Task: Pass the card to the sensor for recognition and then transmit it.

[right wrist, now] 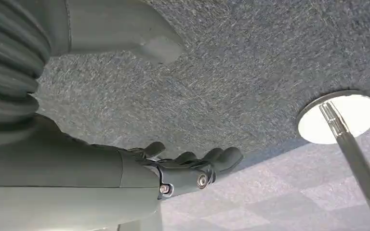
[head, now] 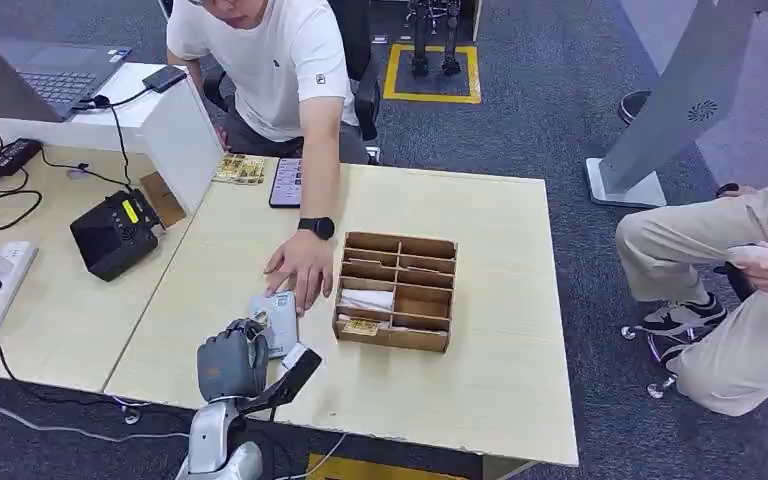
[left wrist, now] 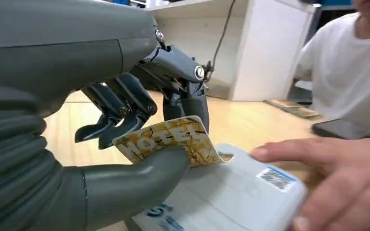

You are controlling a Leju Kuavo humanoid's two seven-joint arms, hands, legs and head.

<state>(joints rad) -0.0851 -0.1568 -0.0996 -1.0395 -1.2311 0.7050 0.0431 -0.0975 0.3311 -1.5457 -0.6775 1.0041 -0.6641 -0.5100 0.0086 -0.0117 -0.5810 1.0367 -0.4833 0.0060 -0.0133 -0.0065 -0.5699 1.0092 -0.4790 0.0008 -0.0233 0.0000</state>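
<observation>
My left hand [head: 231, 362] pinches a yellow patterned hotel card [left wrist: 168, 140] between thumb and fingers, holding it over the near end of a white flat sensor box [head: 278, 321] on the table. In the left wrist view the card's far corner lies just above the sensor [left wrist: 231, 192]. A person's hand [head: 298, 270] rests on the sensor's far end. My right hand [right wrist: 183, 166] hangs over grey carpet, fingers apart and holding nothing.
A wooden divided tray [head: 397, 290] with cards stands right of the sensor. A black device [head: 115, 232], a phone [head: 286, 182] and a card stack [head: 240, 168] lie farther back. A second person [head: 730, 280] sits at the right. A table leg foot [right wrist: 338, 117] stands near my right hand.
</observation>
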